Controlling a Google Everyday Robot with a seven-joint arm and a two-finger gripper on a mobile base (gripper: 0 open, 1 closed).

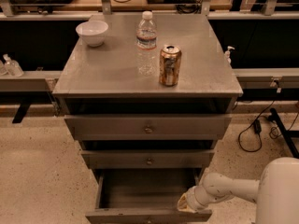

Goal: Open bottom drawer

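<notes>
The grey metal cabinet (112,73) has three drawer fronts with small round knobs. The bottom drawer (117,215) is pulled out toward me, and its dark inside (145,190) looks empty. Its front runs along the bottom edge of the view. My gripper (184,203), on a white arm (224,190) coming from the lower right, is at the right front corner of the bottom drawer, just above its front panel. The top drawer (107,127) and middle drawer (117,158) are pushed in.
On the cabinet top stand a white bowl (92,32), a clear water bottle (146,41) and a drink can (169,65). Black cables (254,129) lie on the speckled floor to the right. Metal rails (25,80) run behind on both sides.
</notes>
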